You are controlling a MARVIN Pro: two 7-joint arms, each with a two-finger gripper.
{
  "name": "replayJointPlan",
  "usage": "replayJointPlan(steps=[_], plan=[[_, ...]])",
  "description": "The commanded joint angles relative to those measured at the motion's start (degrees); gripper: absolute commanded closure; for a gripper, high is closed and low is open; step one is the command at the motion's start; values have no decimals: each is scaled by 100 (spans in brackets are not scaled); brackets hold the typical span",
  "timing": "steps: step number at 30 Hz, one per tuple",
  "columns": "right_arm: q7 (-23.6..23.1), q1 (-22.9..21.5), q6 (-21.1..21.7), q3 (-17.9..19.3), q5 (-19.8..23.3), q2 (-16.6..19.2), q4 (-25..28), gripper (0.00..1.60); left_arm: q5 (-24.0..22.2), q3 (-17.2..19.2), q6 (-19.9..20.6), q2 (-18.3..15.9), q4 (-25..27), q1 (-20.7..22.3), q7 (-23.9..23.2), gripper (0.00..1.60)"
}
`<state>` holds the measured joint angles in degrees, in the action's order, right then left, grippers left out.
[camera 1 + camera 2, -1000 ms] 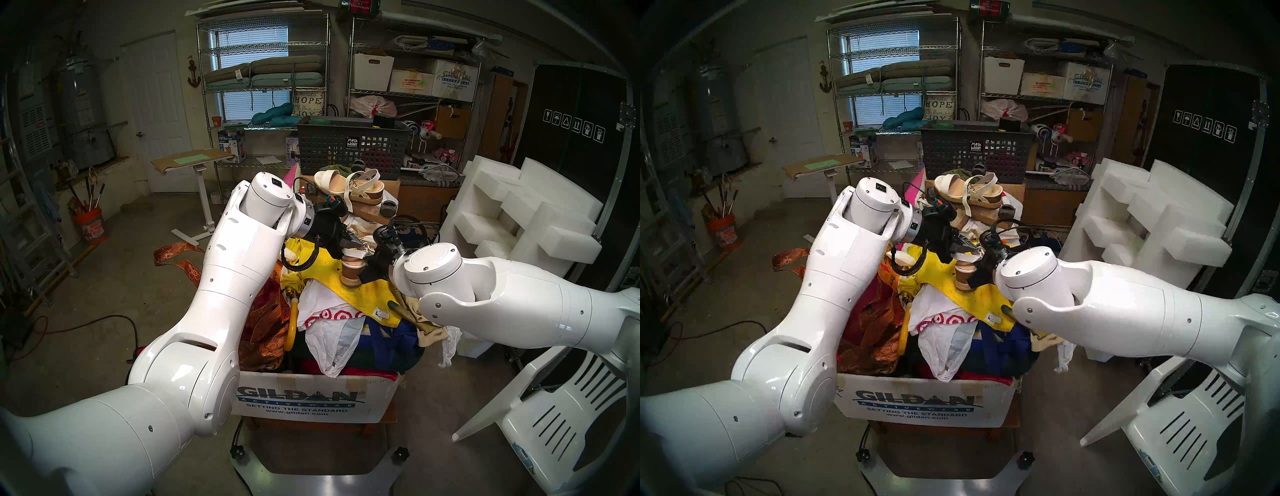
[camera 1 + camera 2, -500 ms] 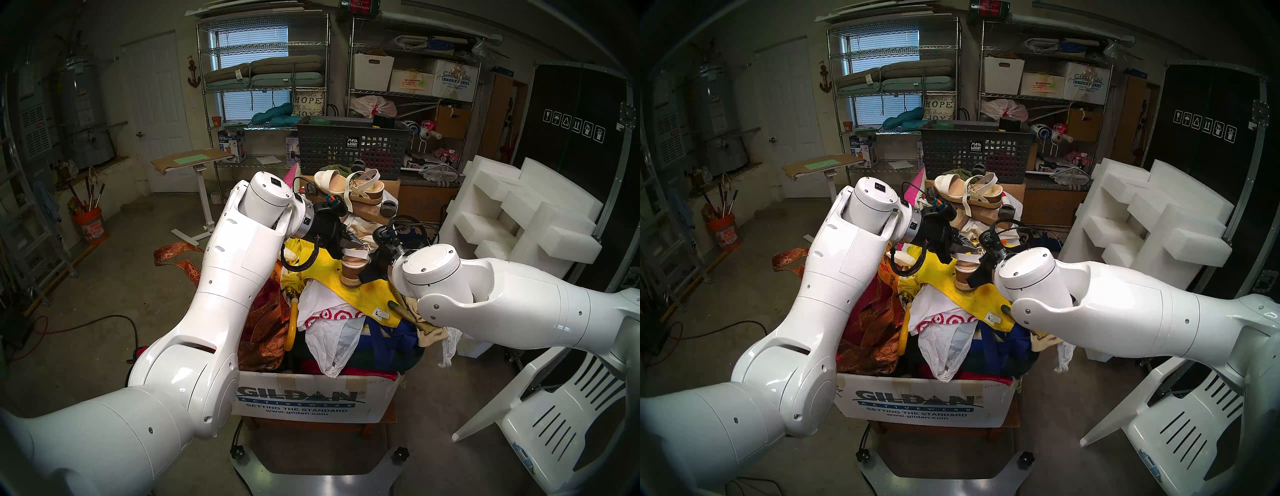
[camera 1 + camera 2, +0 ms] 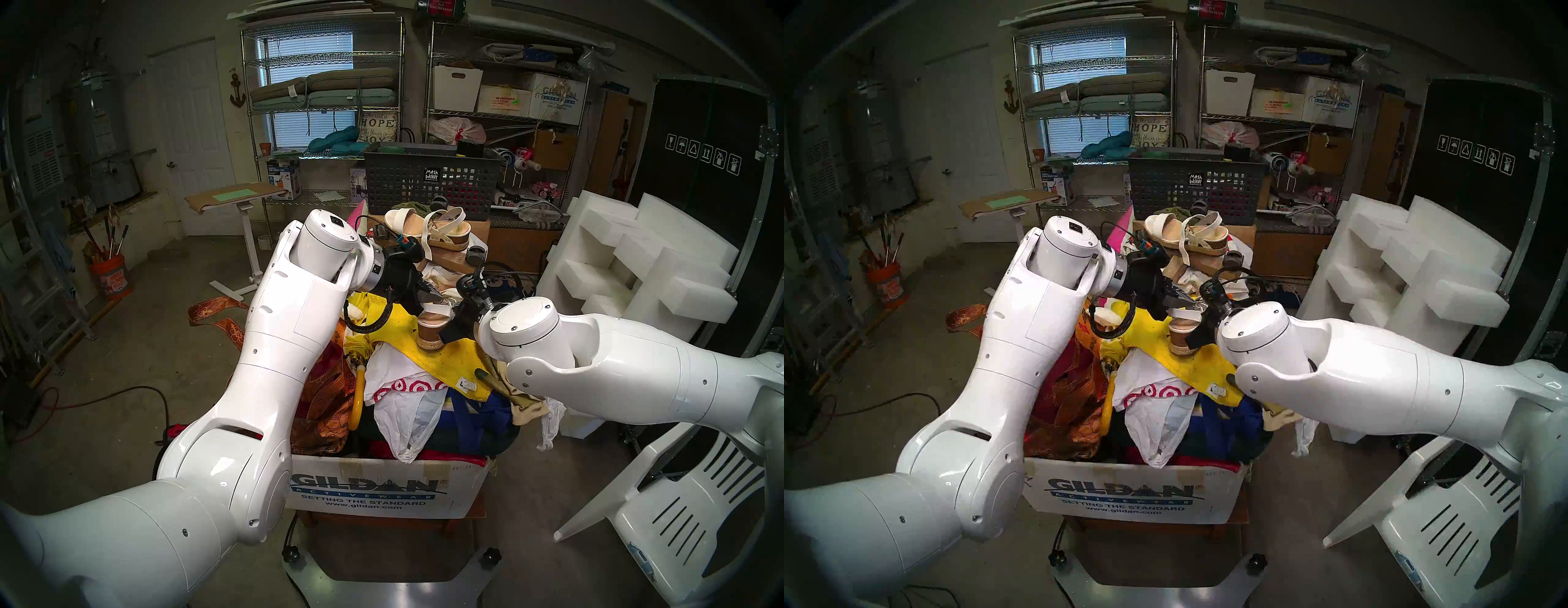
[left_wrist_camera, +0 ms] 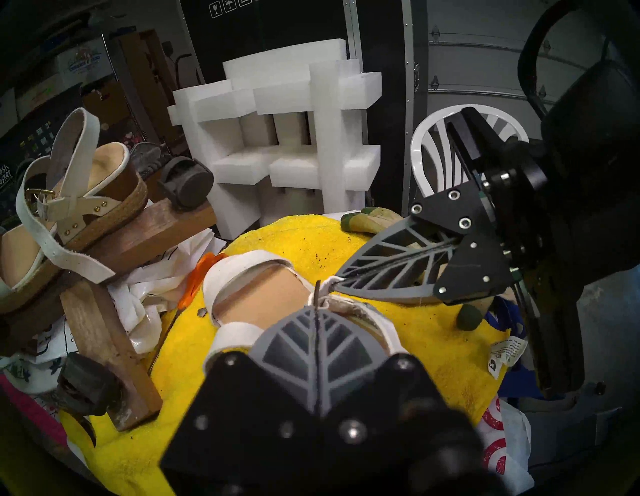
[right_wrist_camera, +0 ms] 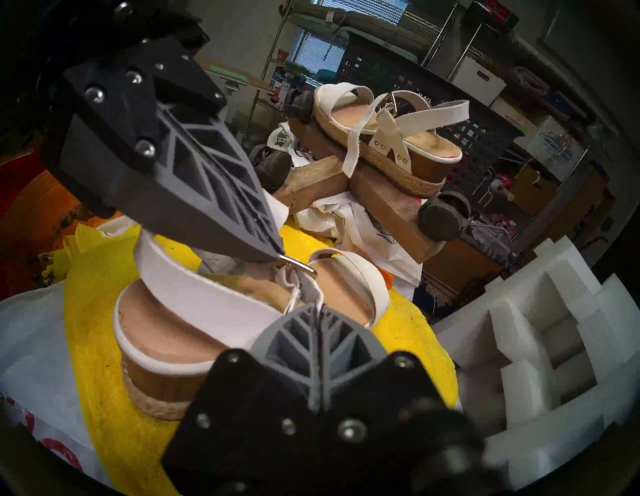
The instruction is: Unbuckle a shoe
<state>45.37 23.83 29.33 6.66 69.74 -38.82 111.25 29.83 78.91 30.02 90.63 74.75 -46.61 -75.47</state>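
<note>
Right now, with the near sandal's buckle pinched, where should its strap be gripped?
Probably the strap's free tail right beside the buckle, coming from the heel side: it stands up off the footbed, clear for a pinch. The right gripper is already shut there.

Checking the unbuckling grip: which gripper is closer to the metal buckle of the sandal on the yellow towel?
Left. The left gripper is shut right on the buckle; the right gripper pinches the strap just beside it.
</note>
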Motion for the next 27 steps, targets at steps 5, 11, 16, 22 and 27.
replayJointPlan(steps=[5, 11, 16, 22, 27], plan=[[-303, -154, -48, 56, -160, -8, 45, 160, -154, -183, 99, -56, 254, 1, -302, 160], [-467, -185, 60, 4, -257, 24, 62, 160, -267, -273, 106, -90, 223, 24, -308, 160], [-469, -212, 120, 2, -322, 15, -6, 160, -336, -338, 150, -133, 276, 11, -295, 160], [-480, -247, 194, 31, -387, -5, -31, 160, -405, -419, 176, -236, 359, -30, -262, 160], [-356, -208, 224, 81, -364, 64, 47, 160, -484, -442, 156, -308, 268, 3, -158, 160]])
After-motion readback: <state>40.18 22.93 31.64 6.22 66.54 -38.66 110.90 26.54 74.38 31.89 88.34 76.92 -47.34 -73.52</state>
